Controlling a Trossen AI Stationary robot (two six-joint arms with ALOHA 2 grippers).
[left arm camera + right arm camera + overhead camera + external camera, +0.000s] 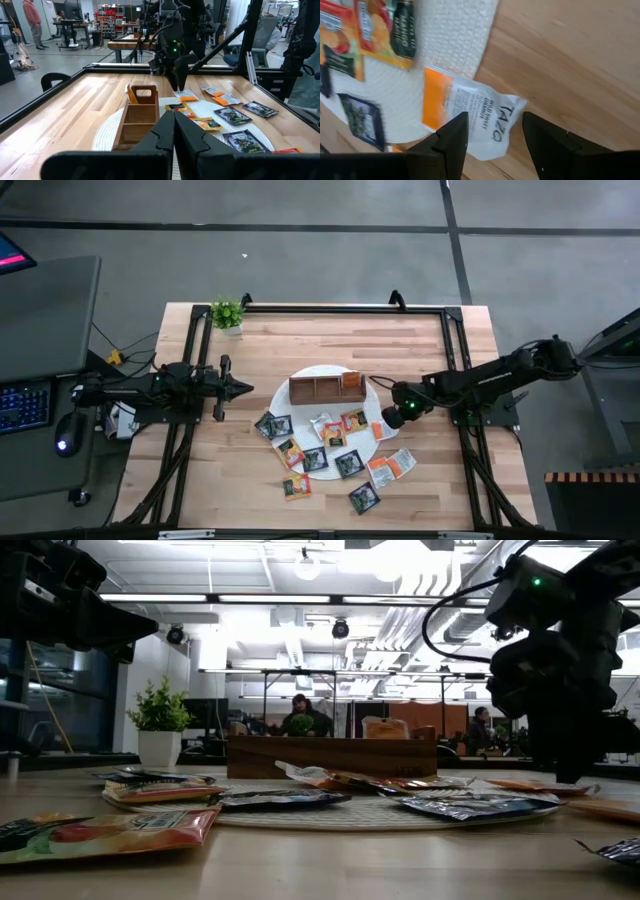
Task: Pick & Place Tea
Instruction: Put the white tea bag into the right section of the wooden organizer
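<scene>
Looking down from the high view, nearly all the tea sachets point(330, 448) lie scattered over the white round mat point(372, 392) and the wooden table point(200, 470), while the three-compartment wooden box point(327, 387) holds only something orange in its right-hand section. So the sorting looks barely begun. The right gripper point(388, 416) hangs at the mat's right edge; the left gripper point(240, 388) waits well to the left of the box.

From the low view, sachets lie flat across the mat in front of the box point(331, 756), and the right arm point(556, 660) comes down on the right side.

From the left wrist view, the left fingers point(174, 131) are pressed together, holding nothing, and one orange sachet point(131, 94) stands in the box's far compartment.

From the right wrist view, the right fingers point(454, 136) stand apart and empty, straddling a white-and-orange wild sweet orange sachet point(470, 117) that lies half on the mat point(455, 35), half on the wood. I judge that this one is about to be picked; almost everything is left to place.
</scene>
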